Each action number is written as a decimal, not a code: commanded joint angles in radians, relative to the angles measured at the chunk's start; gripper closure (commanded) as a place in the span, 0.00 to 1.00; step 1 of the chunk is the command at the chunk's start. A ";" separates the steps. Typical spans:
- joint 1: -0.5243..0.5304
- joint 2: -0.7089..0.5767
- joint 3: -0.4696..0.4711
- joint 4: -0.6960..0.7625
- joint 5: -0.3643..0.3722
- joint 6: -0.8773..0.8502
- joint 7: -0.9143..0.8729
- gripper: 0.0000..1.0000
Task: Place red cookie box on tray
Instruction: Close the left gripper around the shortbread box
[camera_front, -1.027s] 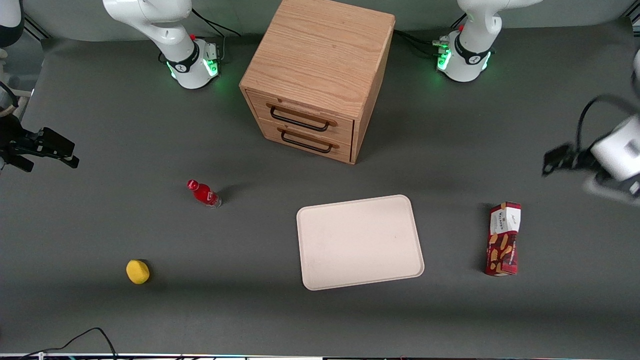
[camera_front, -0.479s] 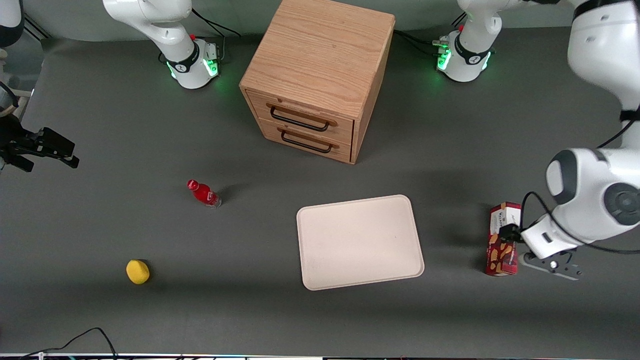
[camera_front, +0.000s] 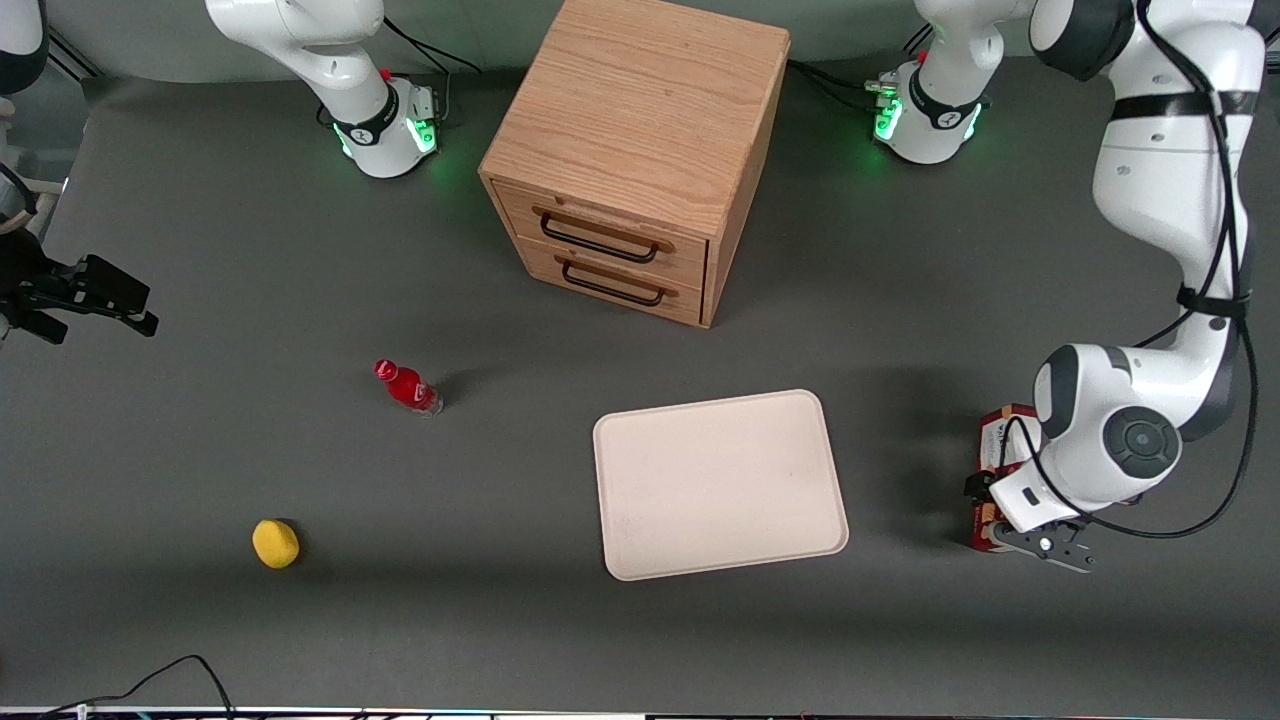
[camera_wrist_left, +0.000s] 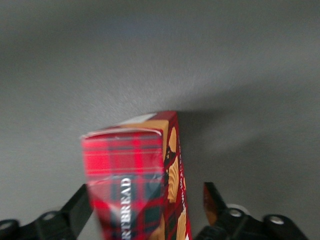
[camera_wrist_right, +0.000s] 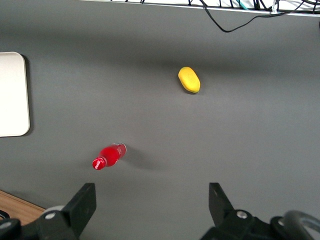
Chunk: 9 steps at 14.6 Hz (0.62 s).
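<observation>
Lowered since before, open gripper (camera_wrist_left: 145, 205) straddles the red cookie box (camera_wrist_left: 132, 180), arm hiding most of it.

Red cookie box (camera_front: 993, 440) flat on table – apart from cream tray (camera_front: 720, 484)

One red cookie box (camera_front: 1000, 440) lies on the table, and one tray (camera_front: 720, 485) lies beside it. There is one wooden cabinet (camera_front: 640, 150) with two drawers, one small red bottle (camera_front: 407, 386) and one yellow fruit-shaped object (camera_front: 275, 543). One gripper (camera_wrist_left: 147, 210) hangs over the box with its two fingers (camera_wrist_left: 77, 207) spread on either side of it.
</observation>
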 joint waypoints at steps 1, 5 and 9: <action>0.003 -0.005 0.005 -0.007 0.015 -0.008 -0.022 1.00; 0.000 -0.017 0.007 0.004 0.021 -0.048 -0.036 1.00; -0.029 -0.097 0.001 0.098 0.012 -0.296 -0.086 1.00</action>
